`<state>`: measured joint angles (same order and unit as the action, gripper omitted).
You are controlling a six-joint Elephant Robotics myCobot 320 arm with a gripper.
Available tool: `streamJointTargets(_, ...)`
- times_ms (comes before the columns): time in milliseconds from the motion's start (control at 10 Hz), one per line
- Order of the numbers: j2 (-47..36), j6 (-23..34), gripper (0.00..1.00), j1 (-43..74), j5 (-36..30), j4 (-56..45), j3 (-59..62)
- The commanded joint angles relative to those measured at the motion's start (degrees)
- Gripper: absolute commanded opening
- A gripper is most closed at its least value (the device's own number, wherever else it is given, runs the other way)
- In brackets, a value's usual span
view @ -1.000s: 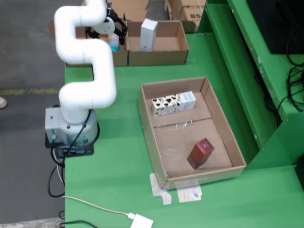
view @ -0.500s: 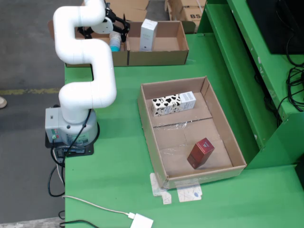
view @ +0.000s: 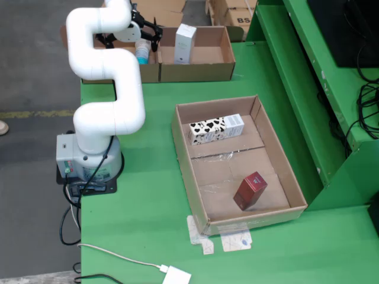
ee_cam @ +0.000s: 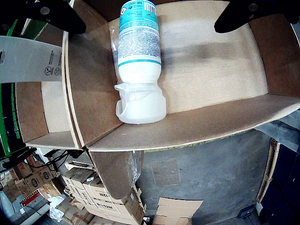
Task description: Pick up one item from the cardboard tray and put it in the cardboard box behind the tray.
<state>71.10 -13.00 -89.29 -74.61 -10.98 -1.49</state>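
Note:
My gripper (view: 146,31) hangs open over the left cardboard box (view: 149,71) at the back of the green table. In the wrist view its black fingers (ee_cam: 47,13) stand wide apart at the top corners, and the gripper (ee_cam: 150,27) holds nothing. Below it a white bottle with a teal label (ee_cam: 139,56) lies on the box floor against the left wall; in the fixed view the bottle (view: 142,55) shows just under the gripper. The cardboard tray (view: 183,148) holds a cow-patterned carton (view: 215,128) and a red box (view: 250,190).
A second cardboard box (view: 198,71) to the right of the first holds an upright white carton (view: 185,42). The arm's base (view: 89,163) stands at the table's left edge. A white cable and plug (view: 176,276) lie at the front. A raised green shelf (view: 308,89) borders the right side.
The gripper's fingers have spread apart and the wrist has shifted slightly over the left box. The bottle now lies free on the box floor. Tray items are unmoved.

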Motion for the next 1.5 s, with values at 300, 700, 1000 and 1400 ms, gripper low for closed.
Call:
streamJointTargets(300, -1.6, 0.3, 1.0, 0.7, 0.8, 0.6, 1.5)
streamJointTargets(700, -1.6, 0.3, 1.0, 0.7, 0.8, 0.6, 1.5)
streamJointTargets(1000, -1.6, 0.3, 1.0, 0.7, 0.8, 0.6, 1.5)
streamJointTargets(1400, -8.1, -1.8, 1.0, -0.2, 2.8, -4.4, 1.5)
